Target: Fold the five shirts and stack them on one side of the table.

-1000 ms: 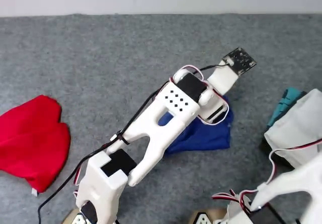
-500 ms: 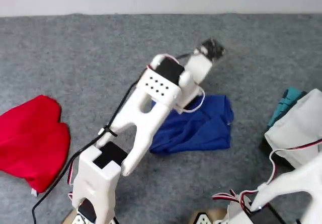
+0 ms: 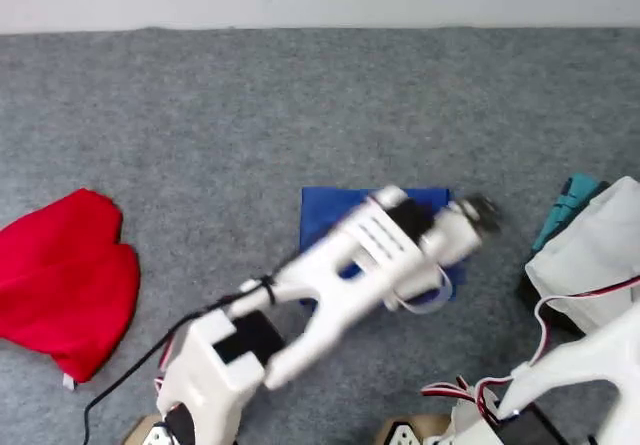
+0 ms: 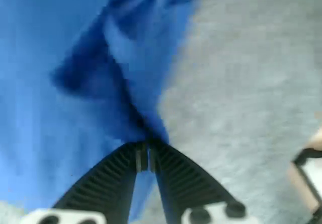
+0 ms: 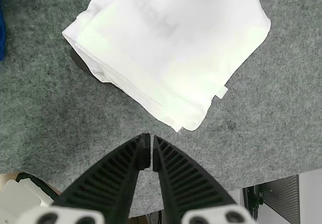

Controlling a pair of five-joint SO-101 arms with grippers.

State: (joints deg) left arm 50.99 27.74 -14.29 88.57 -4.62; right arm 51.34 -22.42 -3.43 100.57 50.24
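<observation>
A blue shirt [image 3: 325,210] lies in the middle of the grey table, its far edge straight. My left arm stretches across it, and my left gripper [image 3: 478,211] is at the shirt's right side. In the left wrist view the left gripper [image 4: 144,154] is shut on a fold of the blue shirt [image 4: 60,83]. A rumpled red shirt [image 3: 60,280] lies at the left edge. At the right edge sits a stack with a folded white shirt [image 3: 590,255] on top and a teal shirt [image 3: 566,205] under it. My right gripper [image 5: 151,144] is shut and empty, just off the white shirt [image 5: 171,43].
Bare grey felt [image 3: 200,115] covers the table's far half and the stretch between the red and blue shirts. A pale wall runs along the far edge. The right arm's white body [image 3: 570,365] and wires sit at the near right corner.
My left arm swung from the blue shirt's far side toward its right side, drawing cloth with it; the shirt now lies flatter with a straight far edge. The right arm has stayed still.
</observation>
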